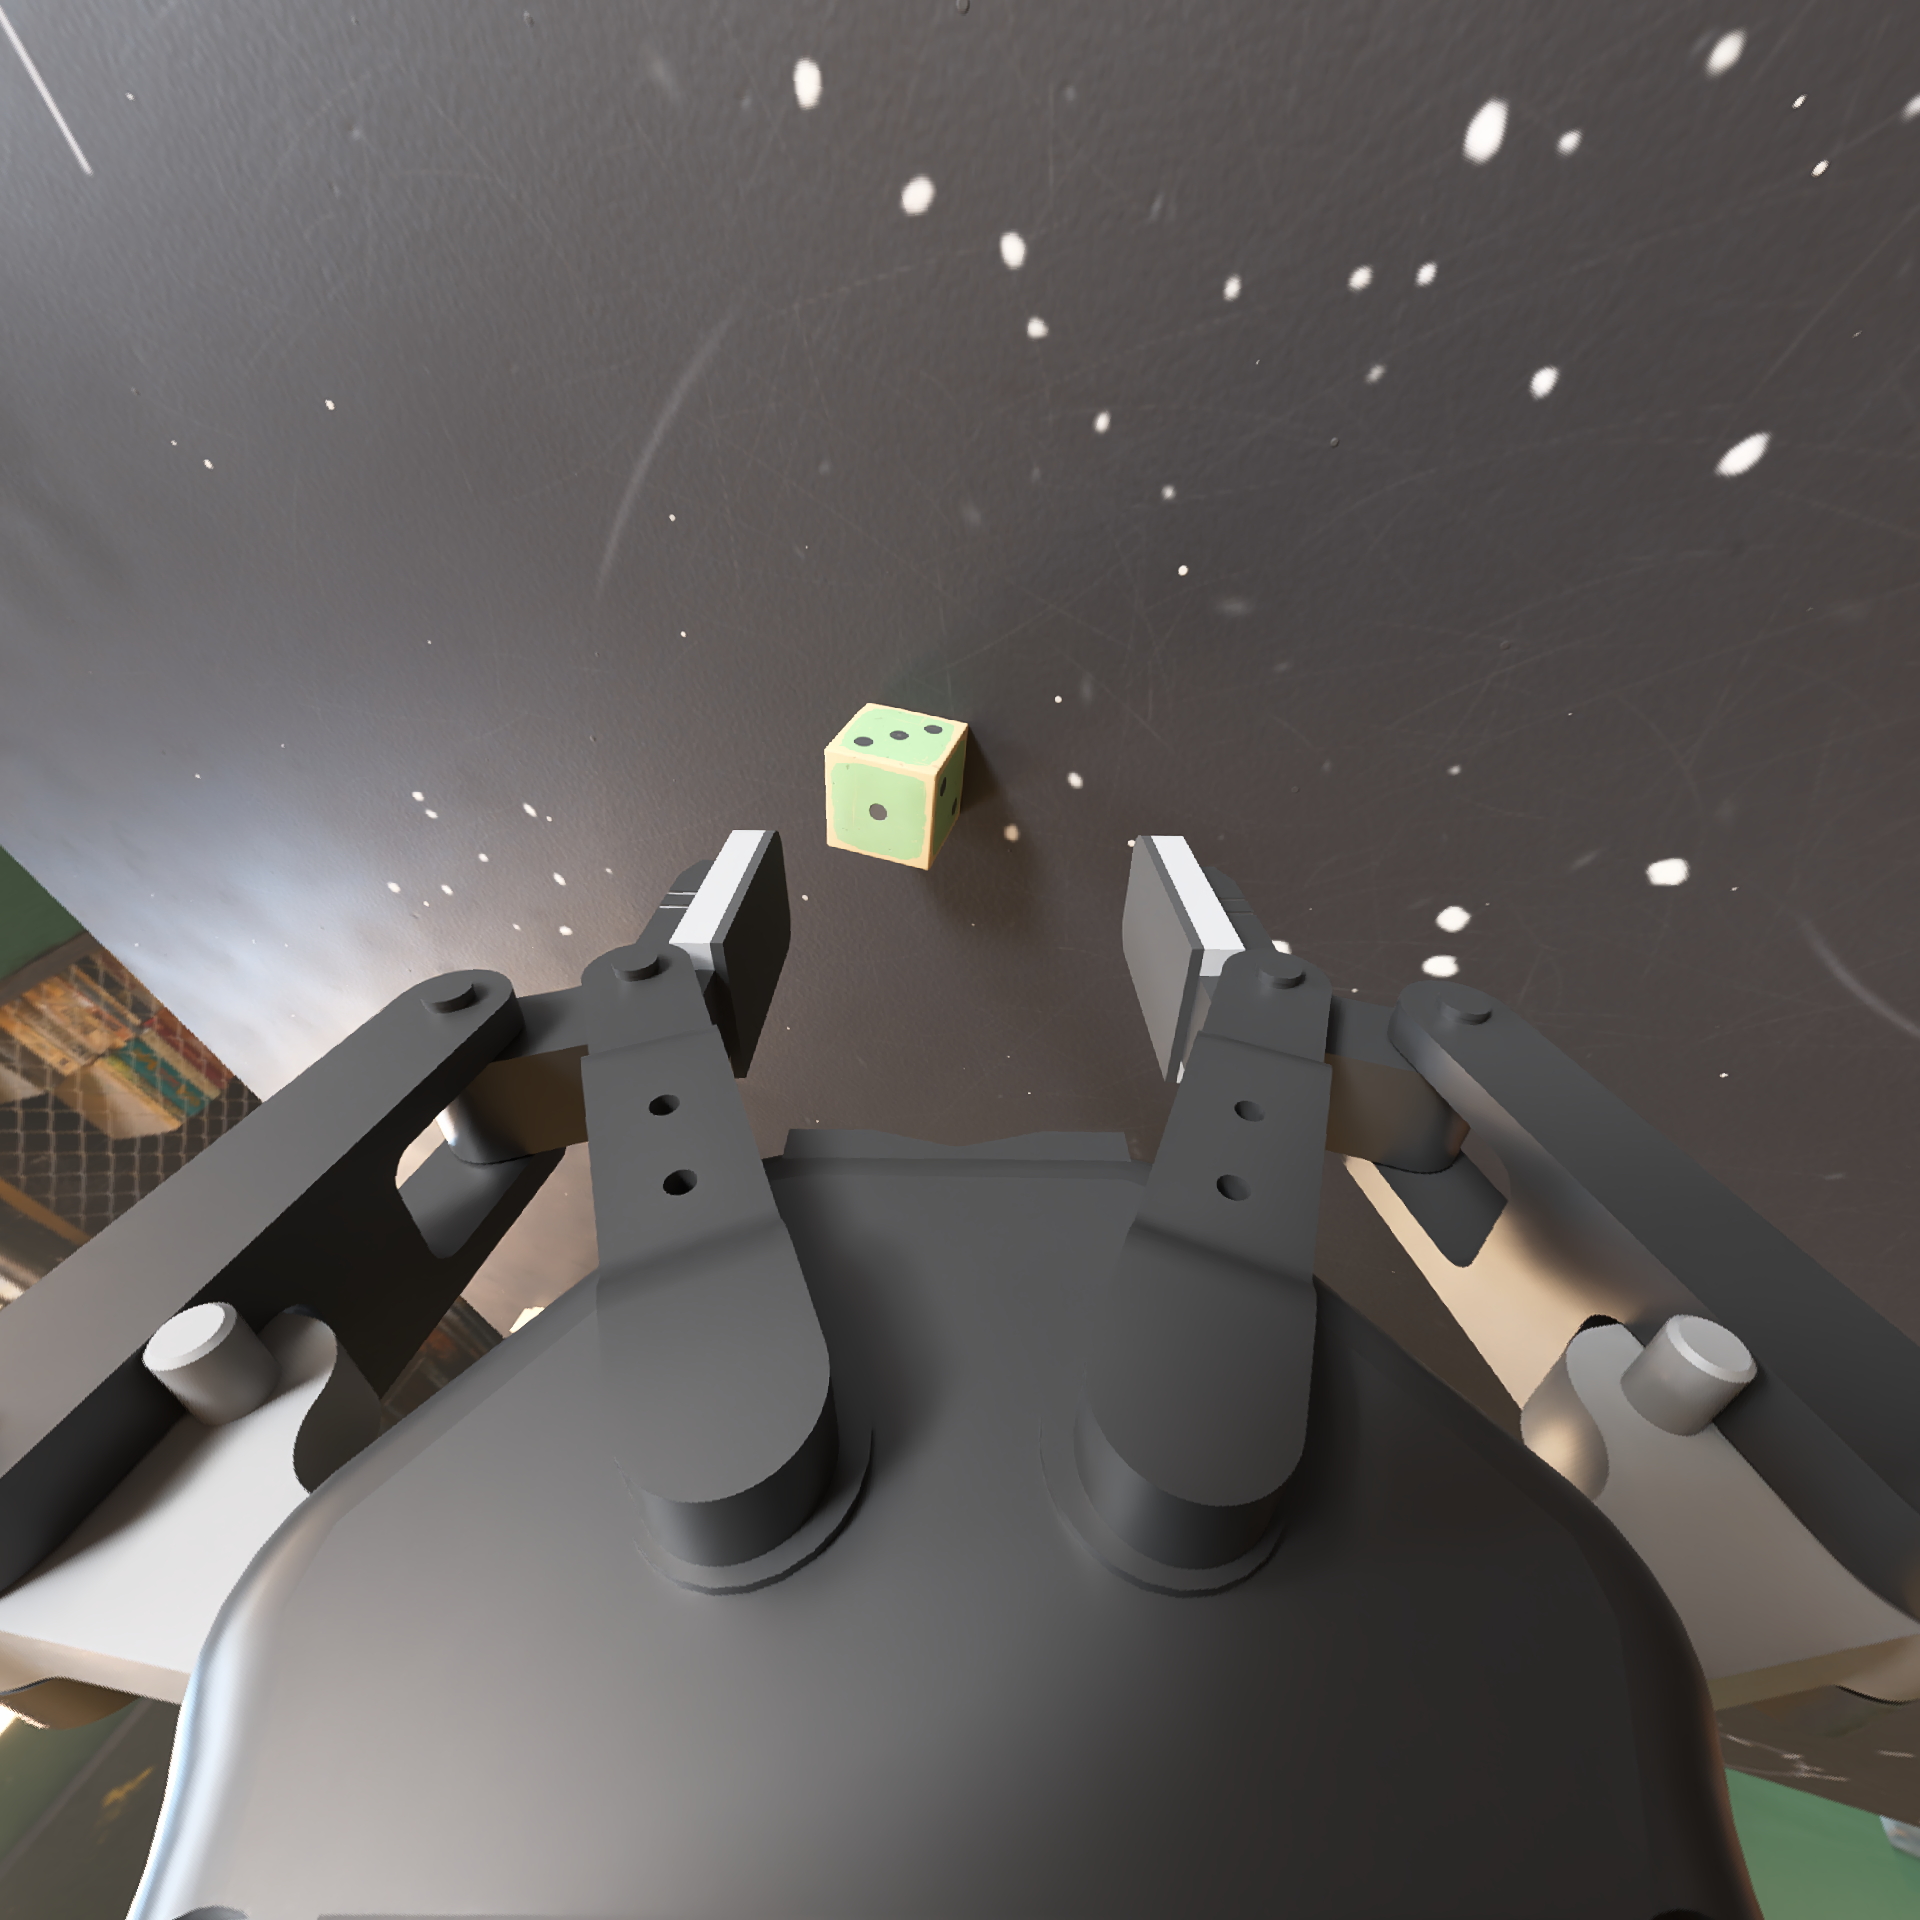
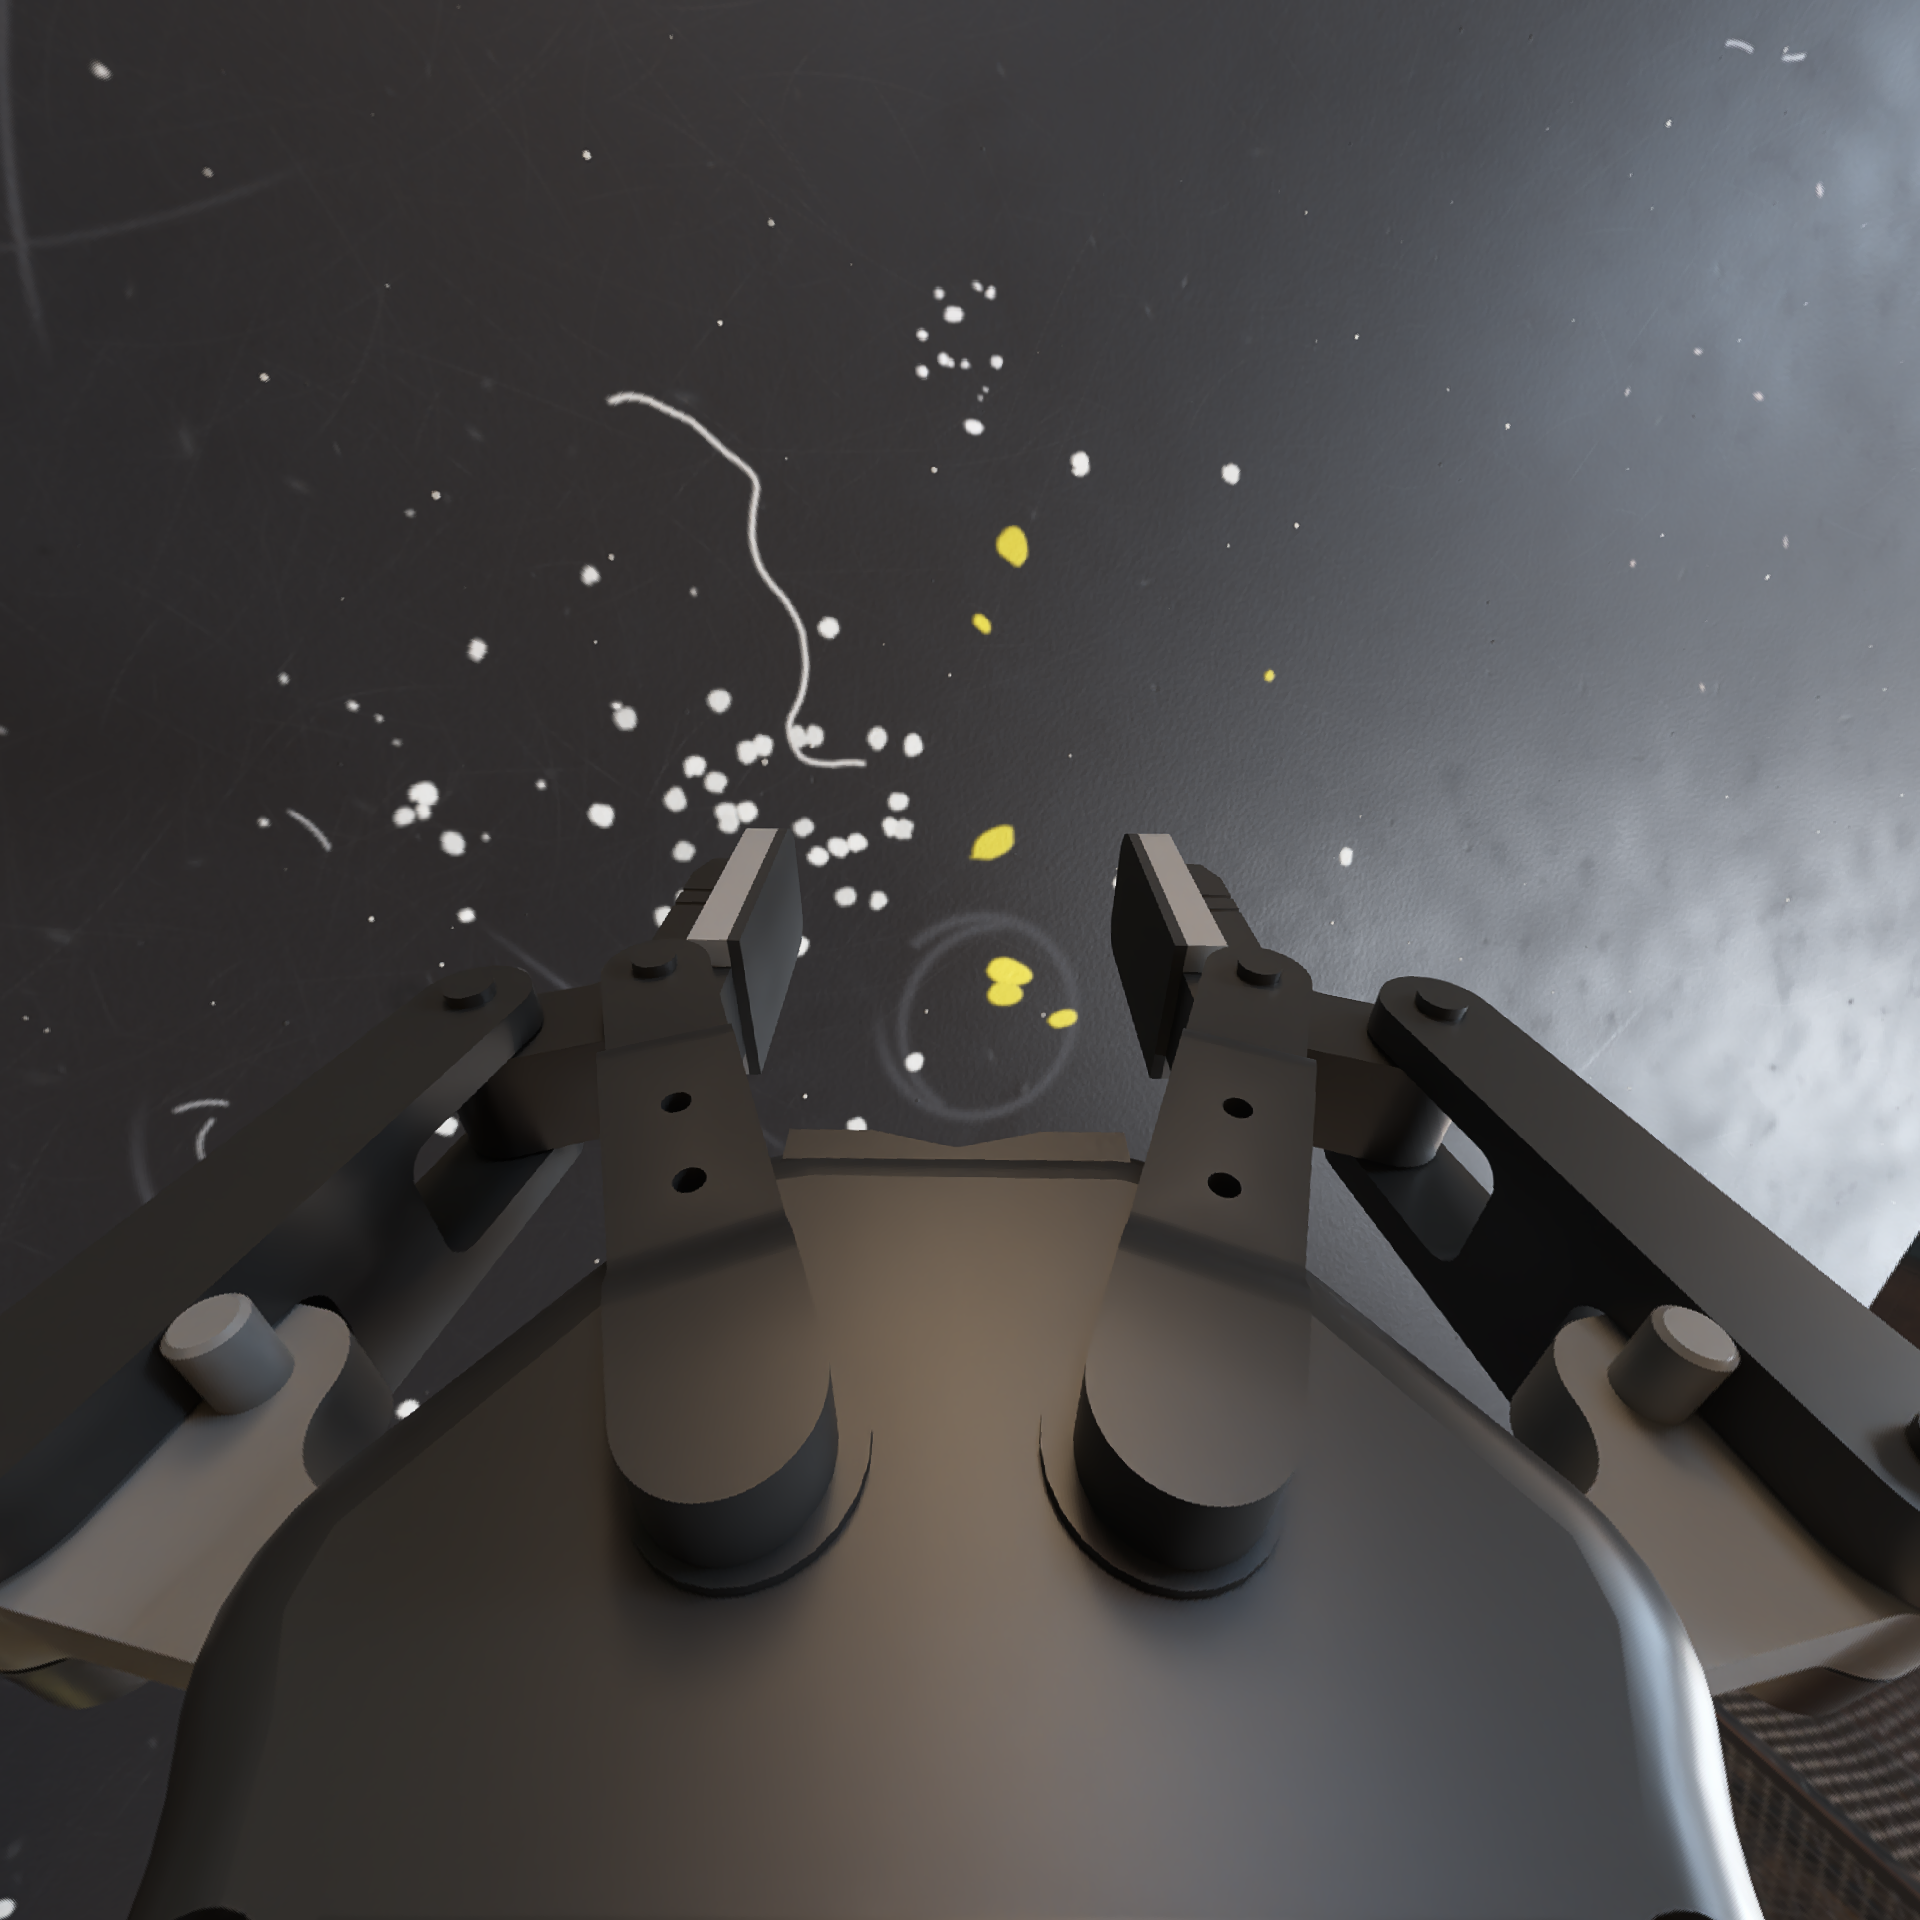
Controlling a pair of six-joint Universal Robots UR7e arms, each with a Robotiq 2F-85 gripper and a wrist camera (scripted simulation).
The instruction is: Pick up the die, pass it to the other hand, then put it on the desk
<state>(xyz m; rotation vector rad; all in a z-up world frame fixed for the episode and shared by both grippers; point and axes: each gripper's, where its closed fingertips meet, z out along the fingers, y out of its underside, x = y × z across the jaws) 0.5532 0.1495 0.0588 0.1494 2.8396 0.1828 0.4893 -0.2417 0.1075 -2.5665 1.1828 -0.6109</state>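
A small pale green die point(image 1: 894, 796) with cream edges and black pips sits on the dark grey desk point(image 1: 416, 416) in the left wrist view. My left gripper point(image 1: 954, 862) is open and empty, hovering above the desk with the die just beyond the fingertips, slightly left of centre between them. My right gripper point(image 2: 958, 860) is open and empty over another part of the dark desk point(image 2: 1351, 312). The die does not show in the right wrist view.
The desk is flecked with white paint spots point(image 1: 1486, 130), and with yellow spots point(image 2: 1010, 982) and a white squiggle point(image 2: 774, 582) under the right gripper. The desk's edge and a mesh shelf with books point(image 1: 94, 1049) show at lower left.
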